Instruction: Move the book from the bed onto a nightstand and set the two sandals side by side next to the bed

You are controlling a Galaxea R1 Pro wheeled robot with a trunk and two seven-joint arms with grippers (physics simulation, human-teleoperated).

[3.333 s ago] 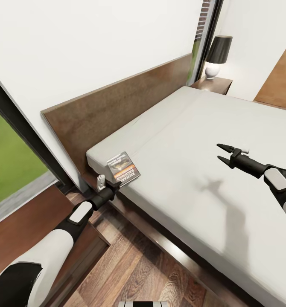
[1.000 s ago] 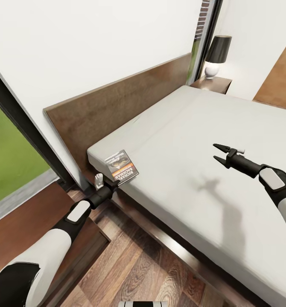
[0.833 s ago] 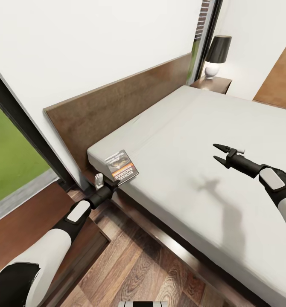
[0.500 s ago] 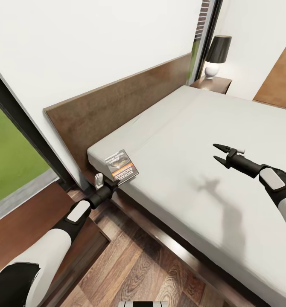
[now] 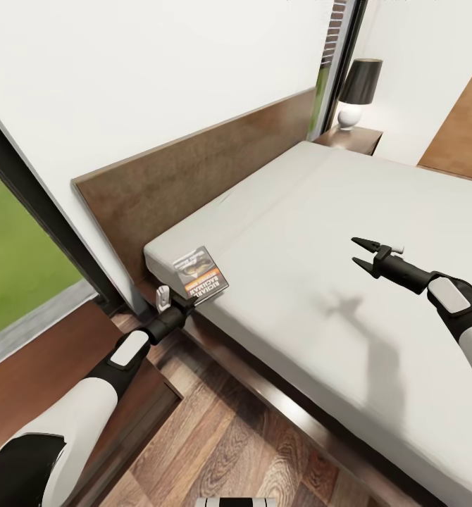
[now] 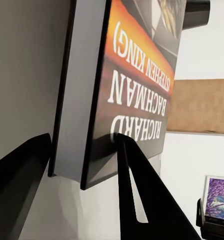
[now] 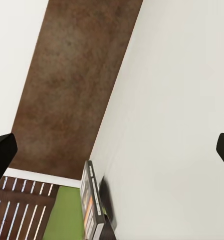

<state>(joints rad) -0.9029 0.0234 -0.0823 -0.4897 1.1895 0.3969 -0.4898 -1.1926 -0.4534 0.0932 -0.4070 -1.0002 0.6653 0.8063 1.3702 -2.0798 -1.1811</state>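
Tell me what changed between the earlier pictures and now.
Almost nothing. The head view shifted slightly after the earliest picture, a camera move. The left gripper stays closed on the book at the bed corner; the right gripper still hovers open over the mattress.

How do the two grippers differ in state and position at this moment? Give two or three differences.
The left gripper is shut on the book at the bed's corner; the right gripper is open and holds nothing. The left sits low beside the bed edge; the right hangs above the mattress. Both have black fingers.
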